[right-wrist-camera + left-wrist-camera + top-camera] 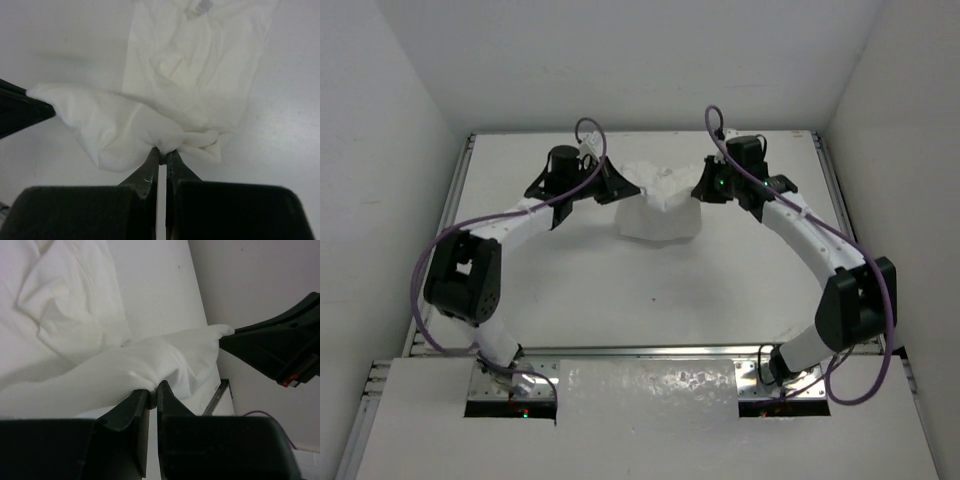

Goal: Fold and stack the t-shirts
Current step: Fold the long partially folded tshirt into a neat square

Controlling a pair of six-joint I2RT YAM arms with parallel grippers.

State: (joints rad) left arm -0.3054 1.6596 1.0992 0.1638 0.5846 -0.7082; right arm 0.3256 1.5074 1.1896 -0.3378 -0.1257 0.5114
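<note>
Left fingers (132, 407) and right fingers (142, 177) each pinch shut on a bunched edge of the t-shirt (660, 208), far across the tabletop (640, 290); such shallow pinches may slip, collapsing the fold.

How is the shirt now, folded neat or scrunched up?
Scrunched up. The t-shirt bunches, wrinkled, between the left gripper and right gripper, both pinching its cloth.

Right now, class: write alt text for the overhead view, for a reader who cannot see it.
A crumpled white t-shirt sits toward the far side of the table, pinched at either side by the left claw and right claw. Both arms curve in from the near edge.
</note>
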